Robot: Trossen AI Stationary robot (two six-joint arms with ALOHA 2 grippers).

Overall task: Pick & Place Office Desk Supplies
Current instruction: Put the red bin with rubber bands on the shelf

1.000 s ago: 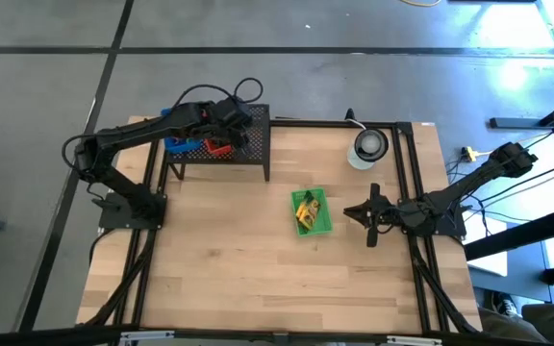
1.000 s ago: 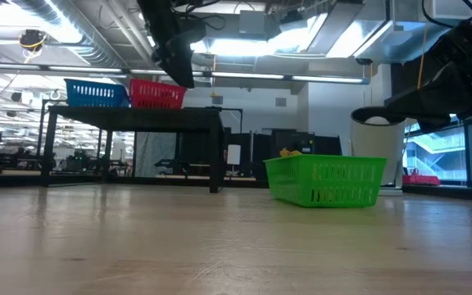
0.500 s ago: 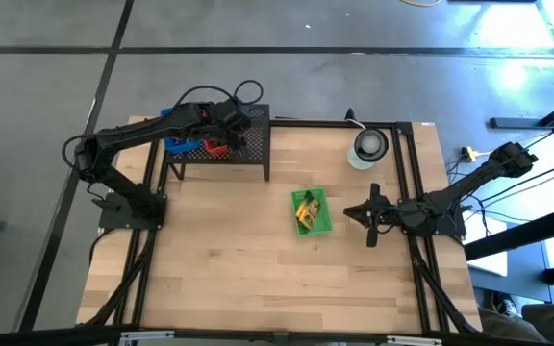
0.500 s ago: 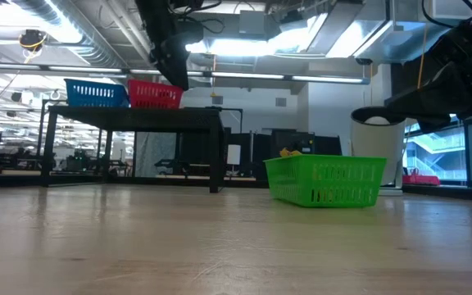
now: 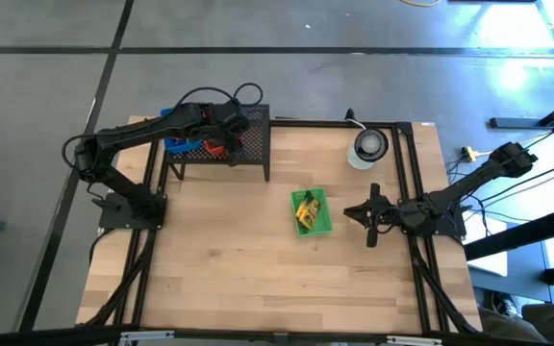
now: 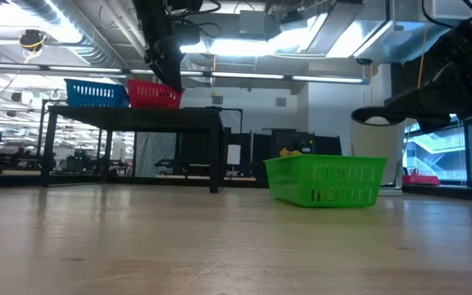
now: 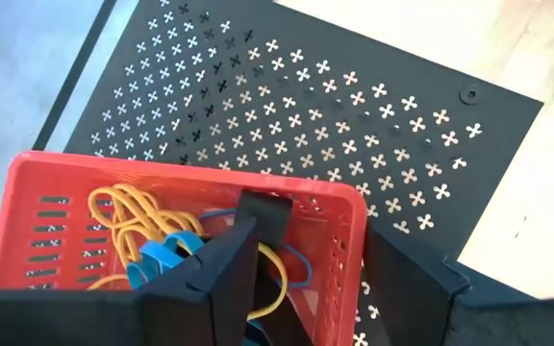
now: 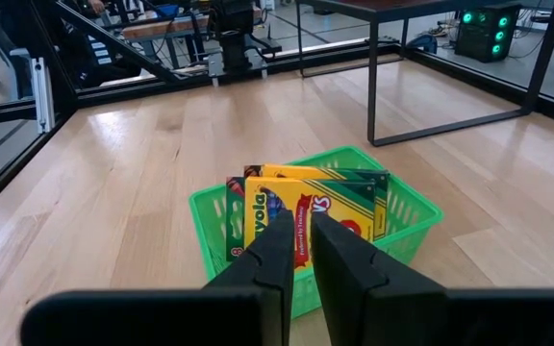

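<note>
The left gripper (image 5: 227, 135) hangs over the red plastic basket (image 7: 162, 226) that stands on the black perforated metal rack (image 5: 221, 146) at the far left of the light wooden table (image 5: 258, 259). Its jaws are partly open and hold nothing; in the left wrist view one dark finger sits above the inside of the basket and the other just outside its wall. Inside the red basket lies a tangle of thin rubber-band loops (image 7: 138, 226), orange and blue, with a flat black piece among them. Just left of the red basket on the same rack stands a blue plastic basket (image 6: 97, 93); the low view shows the two side by side on the rack top, and the left arm comes down from above onto the red one.

Near the middle of the table, well apart from the rack, sits a green plastic basket (image 8: 407, 216). Two yellow-green cardboard crayon boxes (image 8: 301, 207) stand on edge inside it, leaning against each other, their tops above the rim.

The right gripper (image 5: 367, 215) waits at the right side of the table, just beside the green basket and pointing toward it. Its jaws are pressed nearly together with nothing between them. A tall white container with a dark round top rests at the far right of the table, near the frame rail.
</note>
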